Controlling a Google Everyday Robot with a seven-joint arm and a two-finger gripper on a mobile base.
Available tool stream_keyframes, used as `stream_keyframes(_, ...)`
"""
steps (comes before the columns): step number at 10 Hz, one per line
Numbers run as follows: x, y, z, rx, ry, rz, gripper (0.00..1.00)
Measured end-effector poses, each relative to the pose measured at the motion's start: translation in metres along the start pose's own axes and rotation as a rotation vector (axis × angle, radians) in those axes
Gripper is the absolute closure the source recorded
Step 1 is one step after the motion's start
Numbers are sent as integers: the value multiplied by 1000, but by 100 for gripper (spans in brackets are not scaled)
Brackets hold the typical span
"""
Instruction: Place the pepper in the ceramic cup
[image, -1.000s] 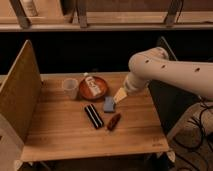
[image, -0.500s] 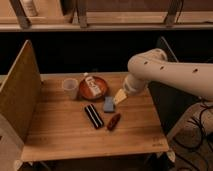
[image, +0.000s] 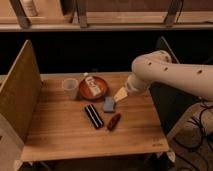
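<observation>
The pepper (image: 113, 121), small, dark red-brown and tapered, lies on the wooden table (image: 60, 130) right of centre. The ceramic cup (image: 70, 88), pale and round, stands upright at the back, left of the plate. My gripper (image: 120, 95) hangs from the white arm (image: 170, 75) above the table's right part. It is just right of the blue-grey block and a short way behind the pepper, apart from it. It holds nothing that I can see.
A reddish-brown plate (image: 93, 88) with a small bottle on it stands beside the cup. A blue-grey block (image: 109, 104) and a black ribbed bar (image: 93, 116) lie near the pepper. A wooden side panel (image: 20, 90) walls the left edge.
The arm and gripper have shifted slightly; the objects on the table have not moved.
</observation>
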Motion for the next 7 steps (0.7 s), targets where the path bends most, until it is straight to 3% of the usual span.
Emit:
stream_keyframes(4, 11, -29, 29, -3, -50, 376, 20)
stream_keyframes(7, 14, -37, 37, -5, -66, 473, 20)
